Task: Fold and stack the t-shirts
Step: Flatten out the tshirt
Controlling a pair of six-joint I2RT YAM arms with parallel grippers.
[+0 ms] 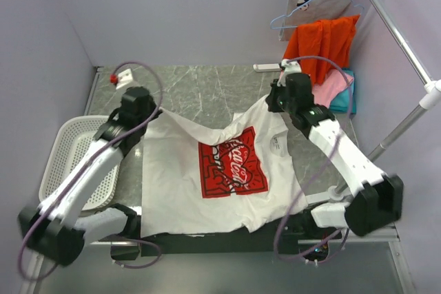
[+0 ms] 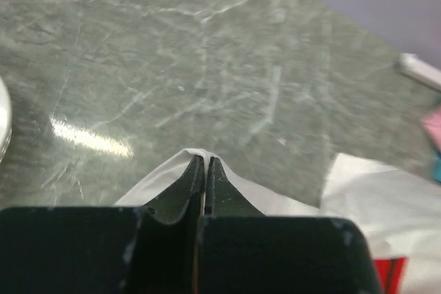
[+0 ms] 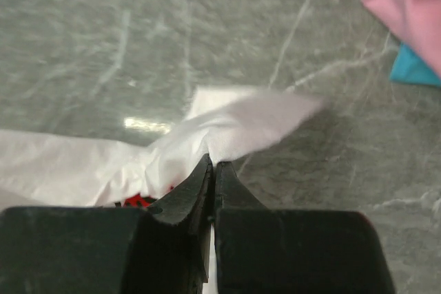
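The white t-shirt (image 1: 220, 170) lies print-up over the near part of the table (image 1: 207, 87). Its far edge sags between the left gripper (image 1: 153, 111) and right gripper (image 1: 273, 103), each with its jaws pinching cloth, probably to stretch it flat for folding. Bare marble lies beyond, with the pink shirt (image 1: 333, 86) and teal shirt (image 1: 342, 103) far right and a basket (image 1: 62, 163) left.

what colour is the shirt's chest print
Red with white lettering. The print on the white t-shirt shows best in the top external view.
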